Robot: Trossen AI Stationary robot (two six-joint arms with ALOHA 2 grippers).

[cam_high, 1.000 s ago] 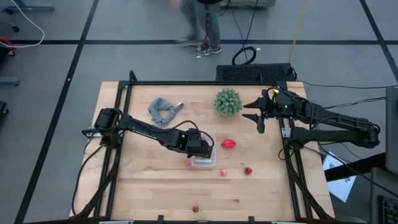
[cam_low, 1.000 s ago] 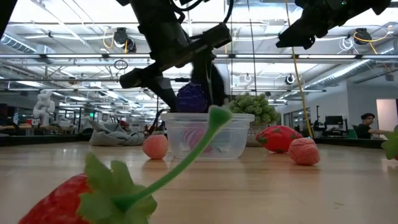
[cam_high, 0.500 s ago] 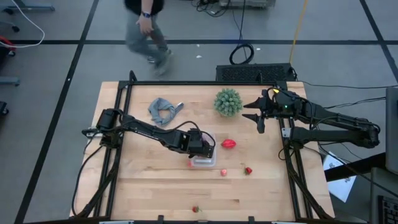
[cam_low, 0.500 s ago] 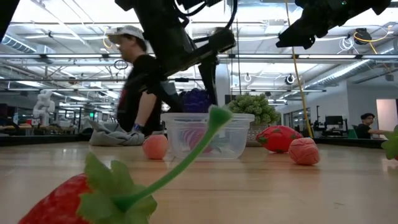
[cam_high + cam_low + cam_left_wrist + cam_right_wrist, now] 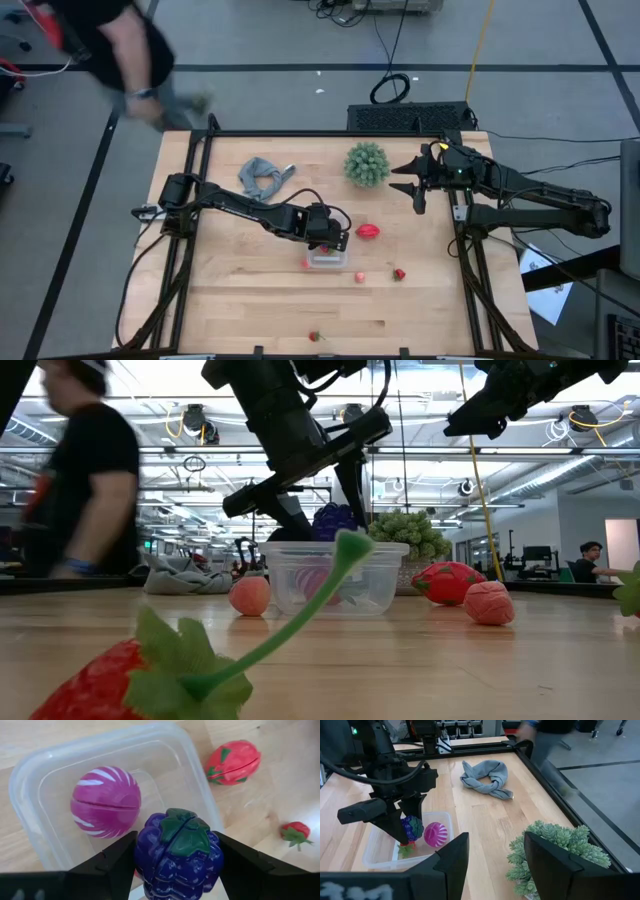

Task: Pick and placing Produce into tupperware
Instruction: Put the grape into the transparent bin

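The left gripper (image 5: 177,865) grasps the purple grape bunch (image 5: 178,852) above the tupperware (image 5: 40,775), ready to drop it beside the magenta ball (image 5: 105,802). The right gripper (image 5: 415,187) waits released near the green plant (image 5: 367,164).

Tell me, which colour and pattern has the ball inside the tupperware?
Magenta with white stripes: the ball in the tupperware shows best in the left wrist view.

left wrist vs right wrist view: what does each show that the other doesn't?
Only the left wrist view: a red toy fruit with green leaves and a small red strawberry on the wood beside the container.

Only the right wrist view: the knotted grey cloth, the spiky green plant and the open right gripper.

Both: the clear plastic tupperware holding a magenta striped ball, with the left gripper shut on purple toy grapes above it.
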